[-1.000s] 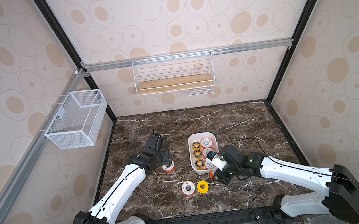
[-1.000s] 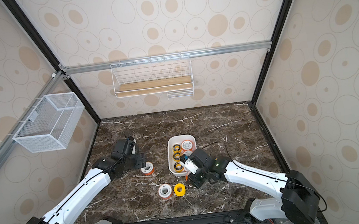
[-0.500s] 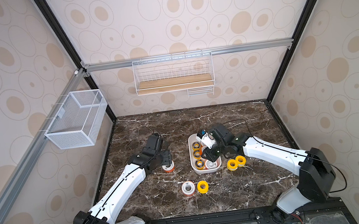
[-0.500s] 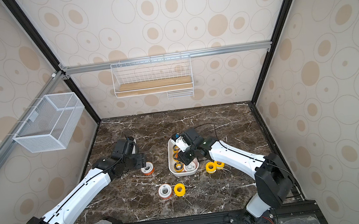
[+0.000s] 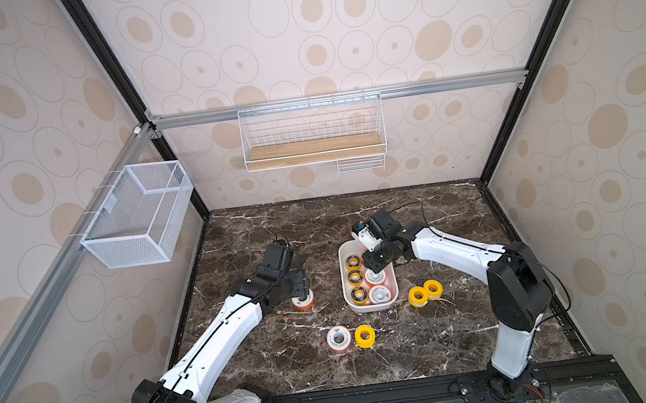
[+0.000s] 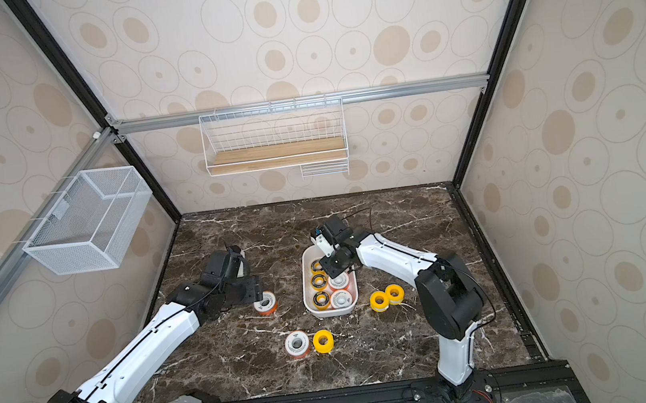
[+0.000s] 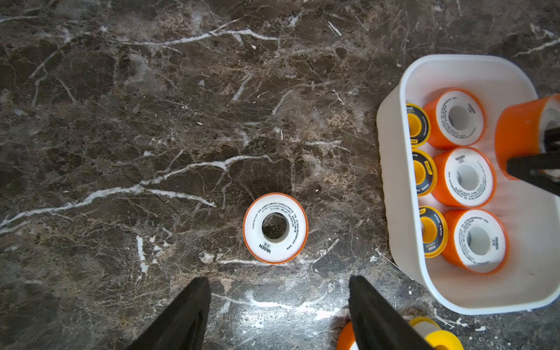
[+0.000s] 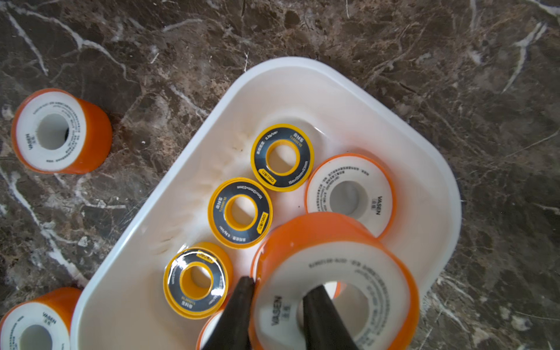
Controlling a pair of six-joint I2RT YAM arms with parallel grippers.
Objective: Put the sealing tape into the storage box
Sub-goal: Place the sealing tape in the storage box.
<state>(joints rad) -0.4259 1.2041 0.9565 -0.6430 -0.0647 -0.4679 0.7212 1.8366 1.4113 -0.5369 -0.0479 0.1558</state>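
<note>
The sealing tape (image 5: 333,340) nearest the front edge of the dark marbled table (image 5: 274,367) is a small white-faced, orange-rimmed plastic spool lying flat, with a solid yellow spool (image 5: 364,336) just beside it. Farther in, two more yellow spools (image 5: 418,296) are sitting together to the right of the white rounded plastic storage box (image 5: 372,308). Left of the box, the left tool (image 7: 278,281) is hovering, jaws spread and empty, above another white-faced spool (image 7: 275,251) whose core is pointing up. The box is holding six spools, all lying flat. Toward its far end the right tool (image 8: 278,286) is pinching the held spool (image 8: 333,269) by its wall, one finger through the core and one outside. Being squat, this spool has no real long axis; its core axis is running roughly along the fingers, white face toward the wrist. The step in hand looks like placement. The next move probably calls for lowering the spool into the free far corner, levelling it, then spreading the jaws without nudging its neighbours.
</note>
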